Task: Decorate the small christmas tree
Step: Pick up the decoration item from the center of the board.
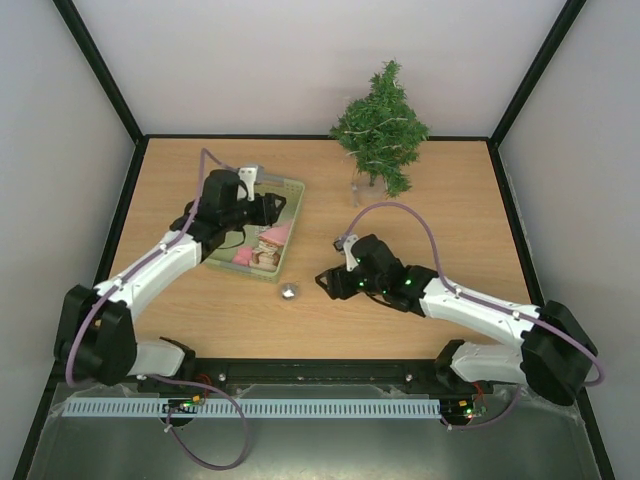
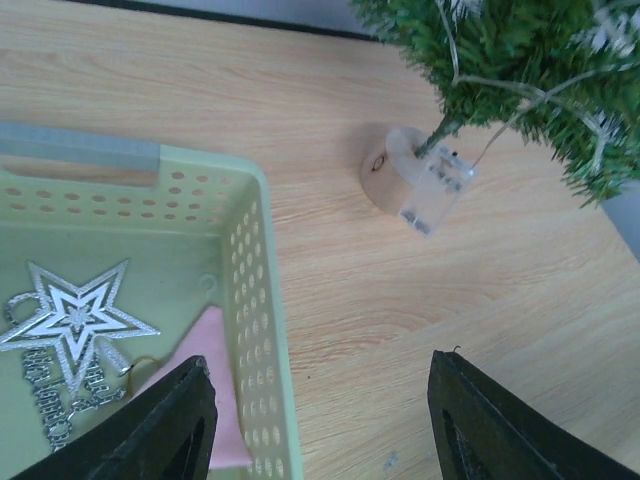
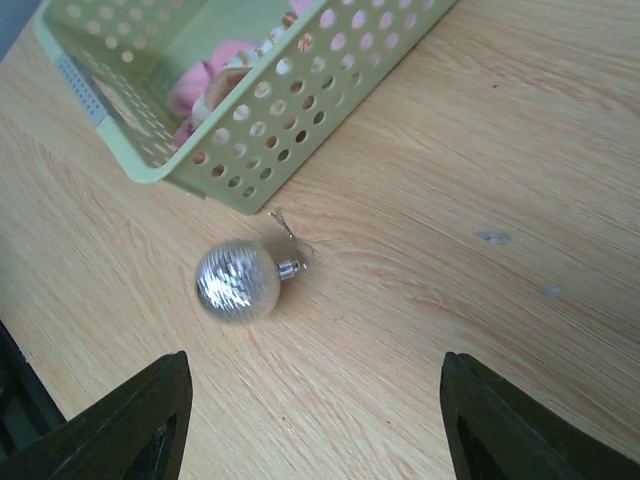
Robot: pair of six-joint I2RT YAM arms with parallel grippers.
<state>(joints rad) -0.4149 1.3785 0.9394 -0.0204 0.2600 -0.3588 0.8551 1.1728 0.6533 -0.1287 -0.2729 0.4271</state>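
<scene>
The small christmas tree [image 1: 381, 125] stands upright at the back of the table, right of centre. In the left wrist view its branches [image 2: 520, 60] and its round base with a clear battery box [image 2: 430, 180] show. A silver ball ornament [image 1: 289, 292] lies on the table just in front of the pale green basket [image 1: 296, 222]. My right gripper [image 1: 330, 283] is open and empty, and the ball [image 3: 238, 281] lies ahead of its left finger. My left gripper [image 1: 264, 208] is open and empty, straddling the basket's right wall [image 2: 250, 300]. A silver star [image 2: 75, 315] lies in the basket.
The basket [image 3: 290, 130] also holds a pink piece [image 2: 215, 380] and other small ornaments [image 1: 266, 250]. Black frame posts and pale walls close in the table on the back and sides. A grey cable rail [image 1: 250, 408] runs along the near edge.
</scene>
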